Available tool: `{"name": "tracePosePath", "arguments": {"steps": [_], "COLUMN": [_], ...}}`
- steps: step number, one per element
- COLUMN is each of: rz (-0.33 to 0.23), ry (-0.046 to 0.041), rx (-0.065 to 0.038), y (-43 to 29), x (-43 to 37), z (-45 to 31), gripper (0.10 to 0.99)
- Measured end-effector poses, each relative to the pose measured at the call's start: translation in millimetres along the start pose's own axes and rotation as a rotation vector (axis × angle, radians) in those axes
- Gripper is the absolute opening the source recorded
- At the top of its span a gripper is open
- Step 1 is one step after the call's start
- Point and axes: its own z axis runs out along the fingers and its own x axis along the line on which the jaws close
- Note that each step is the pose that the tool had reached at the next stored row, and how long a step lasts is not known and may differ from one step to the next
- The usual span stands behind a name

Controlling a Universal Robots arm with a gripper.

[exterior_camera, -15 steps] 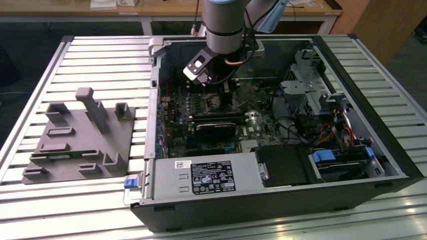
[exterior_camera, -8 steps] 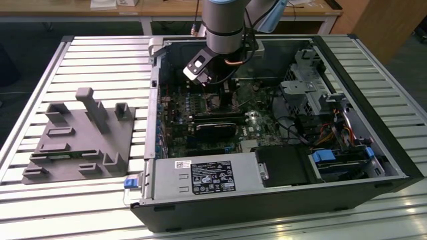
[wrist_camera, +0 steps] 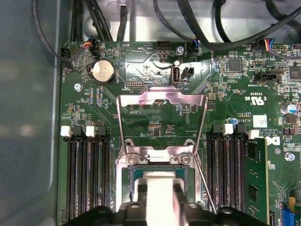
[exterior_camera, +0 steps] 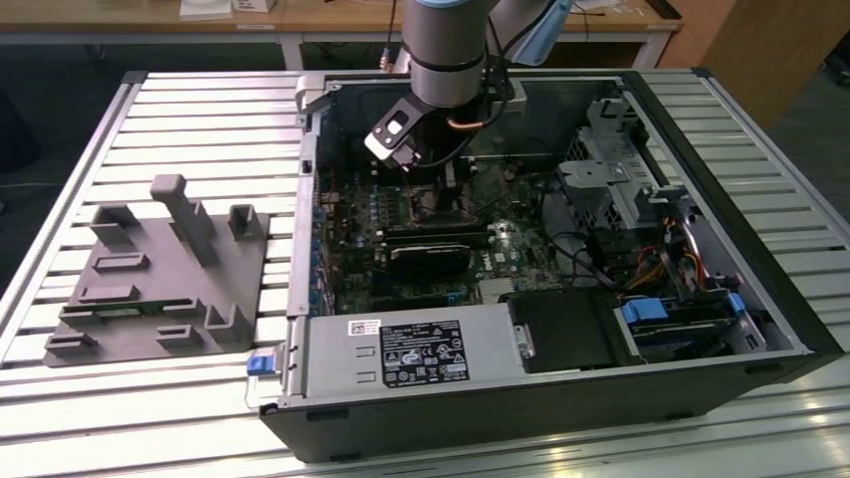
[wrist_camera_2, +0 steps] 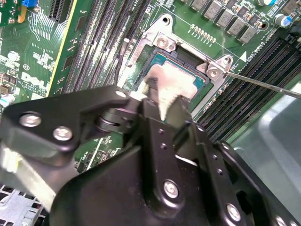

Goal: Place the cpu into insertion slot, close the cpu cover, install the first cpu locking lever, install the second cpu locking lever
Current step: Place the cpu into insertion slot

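1. One black two-fingered gripper reaches down into the open computer case. Its fingers are drawn in on the small flat square cpu with a silvery-grey metal top but do not hold it.
2. That cpu lies within the small square black-rimmed insertion slot on the green circuit board. Its green border sits inside the rim, but I cannot tell whether it is fully seated.
3. The thin silvery metal frame of the cpu cover stands swung back off the slot, and bare board shows through its square window.
4. A thin bright wire locking lever juts out beside the slot, unhooked.
5. By my reading, the first step, placing the chip, is in hand and close to done. The cover is open and neither lever is fastened.
6. The chip, as I judge it, is already released, and the fingers are closing. The chip should rest flat and square in the rim, and the lift should be straight. Any sideways drag or tilt could shift the chip on the socket's contacts.
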Motion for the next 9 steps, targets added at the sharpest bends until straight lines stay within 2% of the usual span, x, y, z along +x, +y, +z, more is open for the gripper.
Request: {"name": "tracePosePath", "arguments": {"steps": [1,2,4,5,6,9], "rz": [0.000,0.000,0.000,0.000,0.000,0.000], "ry": [0.0000,0.0001,0.0000,0.0000,0.0000,0.0001], "rx": [0.000,0.000,0.000,0.000,0.000,0.000], "y": [0.0,0.0,0.0,0.0,0.0,0.0], "x": [0.0,0.0,0.0,0.0,0.0,0.0], "z": [0.0,0.0,0.0,0.0,0.0,0.0], "gripper": [0.298,0.298,0.180,0.180,0.122,0.106]}}
